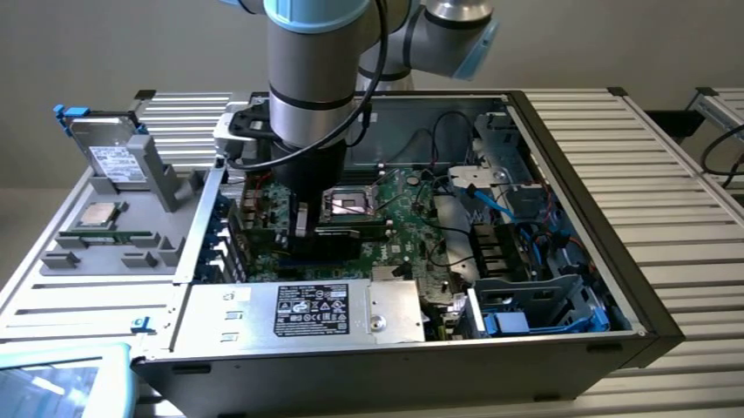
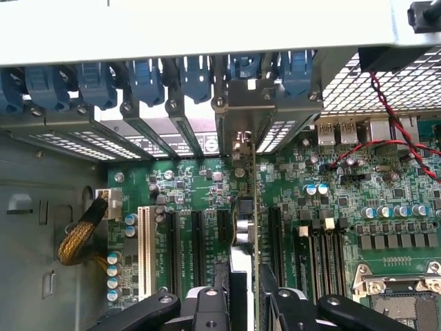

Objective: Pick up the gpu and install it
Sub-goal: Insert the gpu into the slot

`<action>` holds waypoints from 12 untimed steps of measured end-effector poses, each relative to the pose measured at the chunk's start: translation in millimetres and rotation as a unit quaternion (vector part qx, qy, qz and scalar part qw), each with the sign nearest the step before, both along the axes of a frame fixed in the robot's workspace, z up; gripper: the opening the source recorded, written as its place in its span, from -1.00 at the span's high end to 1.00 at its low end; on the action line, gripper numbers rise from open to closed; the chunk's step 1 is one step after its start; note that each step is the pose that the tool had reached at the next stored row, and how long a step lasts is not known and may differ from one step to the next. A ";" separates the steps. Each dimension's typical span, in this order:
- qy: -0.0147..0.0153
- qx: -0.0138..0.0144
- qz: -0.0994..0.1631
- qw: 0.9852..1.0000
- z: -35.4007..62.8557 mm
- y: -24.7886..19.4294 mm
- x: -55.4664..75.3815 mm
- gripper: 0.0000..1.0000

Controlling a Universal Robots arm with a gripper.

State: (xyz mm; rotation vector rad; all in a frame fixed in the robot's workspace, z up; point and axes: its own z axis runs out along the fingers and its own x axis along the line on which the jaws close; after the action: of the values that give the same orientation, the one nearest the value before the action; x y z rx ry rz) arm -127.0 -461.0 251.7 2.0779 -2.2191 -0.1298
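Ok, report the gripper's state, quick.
Gripper: closed on the gpu, which stands on edge over the motherboard slots inside the case.

We saw an arm [image 1: 308,78] built of thick silver-grey tubes, its joints capped in pale blue. A black cable [image 1: 369,65] ran down along the lower tube, which darkened to black near the wrist. A white bracket with black fittings sat beside that section. The gripper [image 2: 244,303] was black, with angular linkage bars joined by round silver screws, and its fingers [image 2: 270,293] were dark and narrow.
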 end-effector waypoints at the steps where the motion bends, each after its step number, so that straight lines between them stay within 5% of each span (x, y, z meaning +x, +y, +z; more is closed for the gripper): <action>1: 0.000 0.000 0.000 1.000 0.0 0.0 0.0 0.44; 3: 0.000 0.002 0.000 1.000 0.1 -0.2 0.0 0.44; 6: 0.000 0.011 0.000 1.000 0.1 -0.1 0.0 0.44; 12: 0.000 0.012 0.000 1.000 -0.4 -0.7 0.0 0.44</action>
State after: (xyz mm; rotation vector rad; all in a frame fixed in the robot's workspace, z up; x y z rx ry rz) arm -127.0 -461.8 251.3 2.0902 -2.2286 -0.1575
